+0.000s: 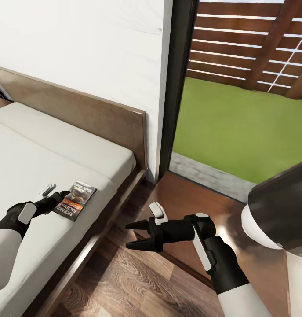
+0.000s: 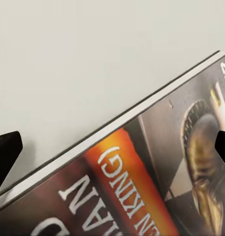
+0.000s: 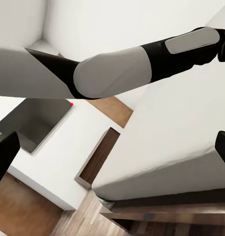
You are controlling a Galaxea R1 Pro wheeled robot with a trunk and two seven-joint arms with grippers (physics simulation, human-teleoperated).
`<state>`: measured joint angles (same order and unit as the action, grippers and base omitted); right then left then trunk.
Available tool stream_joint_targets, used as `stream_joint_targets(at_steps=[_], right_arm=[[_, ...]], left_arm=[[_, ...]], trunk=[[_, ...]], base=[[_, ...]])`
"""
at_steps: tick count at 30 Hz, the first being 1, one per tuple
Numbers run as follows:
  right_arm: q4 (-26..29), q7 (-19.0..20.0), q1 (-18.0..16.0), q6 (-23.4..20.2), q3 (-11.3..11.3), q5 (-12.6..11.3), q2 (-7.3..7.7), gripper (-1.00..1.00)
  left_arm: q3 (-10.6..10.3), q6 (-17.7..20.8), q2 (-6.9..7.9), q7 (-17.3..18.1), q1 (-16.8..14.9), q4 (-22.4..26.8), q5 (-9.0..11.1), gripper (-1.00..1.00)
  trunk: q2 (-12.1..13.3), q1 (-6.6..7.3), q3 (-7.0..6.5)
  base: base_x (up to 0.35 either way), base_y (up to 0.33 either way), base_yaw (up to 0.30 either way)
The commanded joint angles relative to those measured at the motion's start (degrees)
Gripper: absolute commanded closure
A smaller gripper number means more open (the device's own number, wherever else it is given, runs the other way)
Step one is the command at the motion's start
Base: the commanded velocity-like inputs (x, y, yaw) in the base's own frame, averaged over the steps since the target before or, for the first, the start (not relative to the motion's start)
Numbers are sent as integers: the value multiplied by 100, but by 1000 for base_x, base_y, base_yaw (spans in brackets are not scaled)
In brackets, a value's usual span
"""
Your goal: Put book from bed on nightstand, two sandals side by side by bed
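The right gripper (image 1: 132,235) hangs spread over the floor — left gripper (image 1: 65,194), spread, meets the orange-banded book (image 1: 76,200).

Bed: a low dark brown wooden bed (image 1: 107,115) with an off-white mattress lay at the left.
Book: a thin paperback with a dark cover and orange band (image 1: 75,200) rested on the mattress near its edge.
Left gripper: the black left gripper (image 1: 62,195) met the book's near edge.
Right gripper: the black right gripper (image 1: 135,235) hovered over the brown wood-plank floor (image 1: 137,281), its fingers spread.
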<state>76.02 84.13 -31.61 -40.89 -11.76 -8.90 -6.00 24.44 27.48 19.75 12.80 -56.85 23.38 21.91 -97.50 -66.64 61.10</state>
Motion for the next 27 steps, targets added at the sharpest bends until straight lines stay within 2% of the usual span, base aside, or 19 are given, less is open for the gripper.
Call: stream_joint_targets(at_steps=[1, 27], right_arm=[[-1, 7, -3, -59, -2, -20, -2, -100], [0, 7, -3, -60, -2, -19, -2, -100]], left_arm=[[34, 59, -3, 3, -1, 0, -3, -100], [34, 55, -6, 5, -1, 0, -3, -100]], trunk=[[-2, 1, 4], [-2, 1, 4]], base=[[-17, 0, 0], [-25, 0, 0]])
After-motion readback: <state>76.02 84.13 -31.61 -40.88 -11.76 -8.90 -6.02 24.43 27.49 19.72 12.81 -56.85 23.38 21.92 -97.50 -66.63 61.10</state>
